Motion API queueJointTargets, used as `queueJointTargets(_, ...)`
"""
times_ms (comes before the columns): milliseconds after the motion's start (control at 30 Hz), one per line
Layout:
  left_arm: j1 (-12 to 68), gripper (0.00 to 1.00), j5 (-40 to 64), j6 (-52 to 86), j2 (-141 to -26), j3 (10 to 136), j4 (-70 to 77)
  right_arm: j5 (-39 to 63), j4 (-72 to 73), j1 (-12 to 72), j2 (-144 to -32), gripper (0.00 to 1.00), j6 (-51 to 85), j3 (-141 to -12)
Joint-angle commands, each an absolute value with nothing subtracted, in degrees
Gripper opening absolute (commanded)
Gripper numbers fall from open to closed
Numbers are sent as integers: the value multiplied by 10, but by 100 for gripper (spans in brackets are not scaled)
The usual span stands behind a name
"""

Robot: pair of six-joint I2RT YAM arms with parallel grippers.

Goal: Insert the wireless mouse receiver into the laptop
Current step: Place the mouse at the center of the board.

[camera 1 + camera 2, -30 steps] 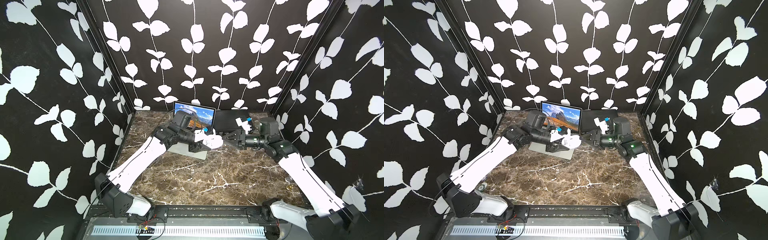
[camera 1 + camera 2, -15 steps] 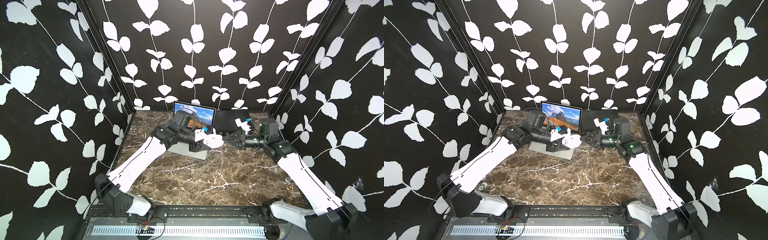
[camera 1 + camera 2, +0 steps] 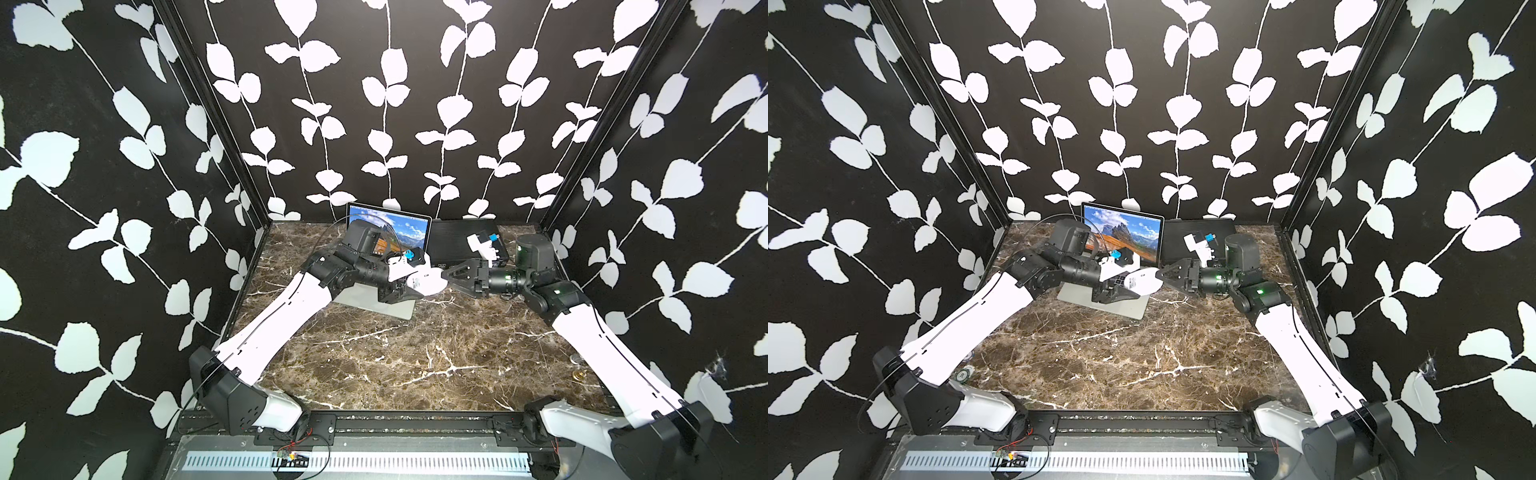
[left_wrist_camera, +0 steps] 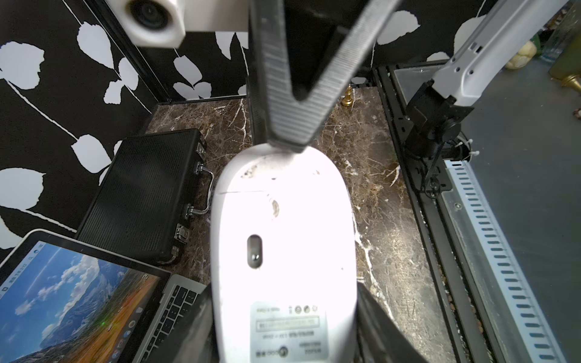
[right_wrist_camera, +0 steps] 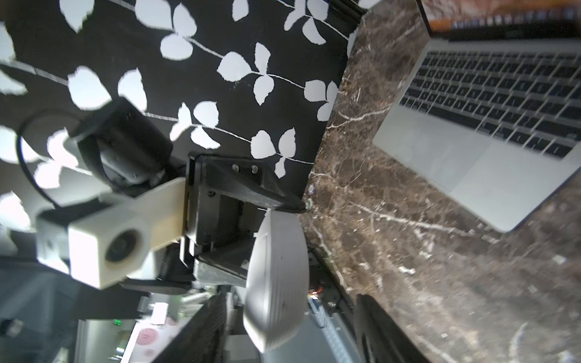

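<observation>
A: Where is the mouse?
B: Off the table, at the right edge of the laptop. Its underside is turned up, so the label shows in both top views.
A: What holds it?
B: The left gripper. Its 2 fingers press on the mouse's long sides, near the labelled end.
A: And the right gripper?
B: Spread. The right wrist view shows the mouse's other end edge-on between its 2 fingers, with a gap on each side. In the left wrist view 1 finger lies over that end. Whether its tip touches, I cannot tell.
A: The laptop?
B: Open at the back of the table, with a mountain picture lit on the screen.
A: Anything beside it?
B: A black ribbed case lies flat just to its right, handle toward the front.
</observation>
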State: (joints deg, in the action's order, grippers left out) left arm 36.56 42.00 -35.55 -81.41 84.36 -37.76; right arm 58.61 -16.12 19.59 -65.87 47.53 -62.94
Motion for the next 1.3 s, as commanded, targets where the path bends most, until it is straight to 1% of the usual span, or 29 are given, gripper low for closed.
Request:
queueJointTargets(0,341,46,487,-275,-790,827,-309,566,-144,193,-627,77,399,-640)
queueJointTargets(100,339,47,514,-184,-780,807,-226,535,-91,195,-603,84,362,-630)
queueJointTargets(233,338,48,564,-20,-796,798,-122,532,100,204,-572,95,369,-583)
queueJointTargets(267,338,48,580,36,-801,792,-84,533,138,207,-570,95,367,-574)
queueJointTargets(333,338,48,596,152,-801,772,12,544,169,213,-575,96,343,-572)
queueJointTargets(400,338,49,598,224,-792,754,89,559,195,217,-587,96,337,-566)
queueJointTargets(500,340,50,609,287,-783,740,143,576,277,225,-603,96,377,-560)
queueJointTargets(600,339,50,617,299,-780,738,147,578,305,241,-622,96,396,-568)
queueJointTargets(700,341,49,631,349,-786,733,207,574,321,248,-642,94,420,-576)
queueJointTargets(767,343,49,638,371,-791,732,237,569,371,249,-654,93,459,-569)
queueJointTargets(900,350,48,653,377,-799,733,249,563,440,250,-669,91,510,-567)
queueJointTargets(1133,351,48,665,371,-801,724,250,540,521,250,-687,86,579,-563)
queueJointTargets(1200,352,49,665,369,-800,723,250,544,533,254,-698,79,591,-571)
queueJointTargets(1233,351,52,660,367,-799,724,248,551,531,256,-703,72,593,-575)
queueJointTargets(1267,351,55,655,362,-799,725,245,554,529,257,-706,68,593,-576)
